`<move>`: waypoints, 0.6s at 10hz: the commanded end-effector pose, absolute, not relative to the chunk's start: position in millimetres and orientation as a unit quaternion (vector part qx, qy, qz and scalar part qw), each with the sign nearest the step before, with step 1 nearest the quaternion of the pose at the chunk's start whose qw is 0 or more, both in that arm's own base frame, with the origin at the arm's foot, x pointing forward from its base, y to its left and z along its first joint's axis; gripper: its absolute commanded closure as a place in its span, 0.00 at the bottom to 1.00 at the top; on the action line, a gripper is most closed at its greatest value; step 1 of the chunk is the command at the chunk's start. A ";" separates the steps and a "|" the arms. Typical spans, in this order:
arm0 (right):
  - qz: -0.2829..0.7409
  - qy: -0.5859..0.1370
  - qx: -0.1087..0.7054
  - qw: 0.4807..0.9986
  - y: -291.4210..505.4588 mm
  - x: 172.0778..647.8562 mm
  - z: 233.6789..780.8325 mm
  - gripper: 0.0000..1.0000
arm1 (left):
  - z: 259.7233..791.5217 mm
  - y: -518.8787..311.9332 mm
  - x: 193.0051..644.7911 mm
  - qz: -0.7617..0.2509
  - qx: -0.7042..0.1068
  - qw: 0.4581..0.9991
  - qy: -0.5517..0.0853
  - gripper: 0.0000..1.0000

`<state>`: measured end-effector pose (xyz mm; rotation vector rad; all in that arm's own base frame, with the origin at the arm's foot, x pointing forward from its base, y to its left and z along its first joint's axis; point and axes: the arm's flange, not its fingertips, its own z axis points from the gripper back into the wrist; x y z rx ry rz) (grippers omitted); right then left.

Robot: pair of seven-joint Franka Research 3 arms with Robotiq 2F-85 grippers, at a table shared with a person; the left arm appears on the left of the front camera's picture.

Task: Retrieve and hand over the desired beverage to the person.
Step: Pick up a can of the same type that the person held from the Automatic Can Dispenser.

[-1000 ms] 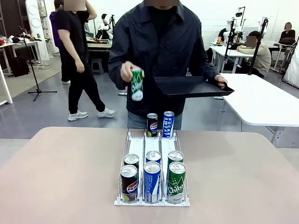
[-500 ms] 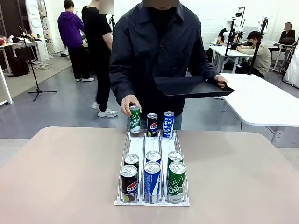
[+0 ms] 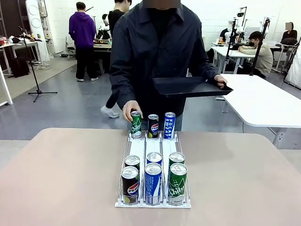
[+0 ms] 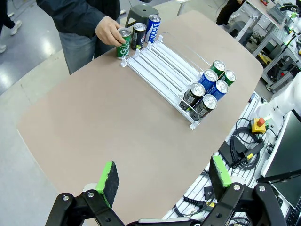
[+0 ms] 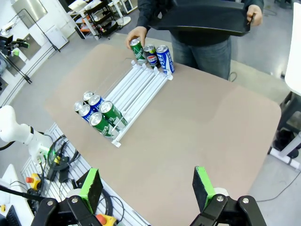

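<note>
Beige table [image 3: 61,174] was spread before a busy workshop floor. At its far edge the person [image 3: 160,52] was stood, with a flat black tray [image 3: 188,87] held level in one hand. A white three-lane rack [image 3: 139,147] was laid along the middle, six cans [image 3: 154,176] grouped at its near end. At its far end, a green can [image 3: 136,125] was gripped by the person's other hand [image 3: 129,109]. The left gripper [image 4: 164,173] and right gripper [image 5: 147,182] were held high above the table, spread wide and empty.

Glossy metal cans [image 3: 153,176], white plastic rack [image 3: 141,147], matt beige table [image 3: 61,179], matt black tray [image 3: 190,86].
</note>
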<state>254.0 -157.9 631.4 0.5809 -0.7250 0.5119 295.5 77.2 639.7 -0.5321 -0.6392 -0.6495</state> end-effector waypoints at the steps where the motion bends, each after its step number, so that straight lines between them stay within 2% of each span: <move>1: 0.250 -0.350 0.289 0.855 -157.6 255.8 633.1 0.00 | 640.3 79.3 294.9 -0.319 -0.257 0.858 -0.310 0.00; 3: 0.244 -0.346 0.277 0.863 -157.9 254.1 631.3 0.00 | 640.3 79.3 294.9 -0.319 -0.257 0.858 -0.310 0.00; 6: 0.270 -0.221 0.188 0.918 -21.7 276.9 637.0 0.00 | 640.3 79.3 294.9 -0.319 -0.257 0.858 -0.310 0.00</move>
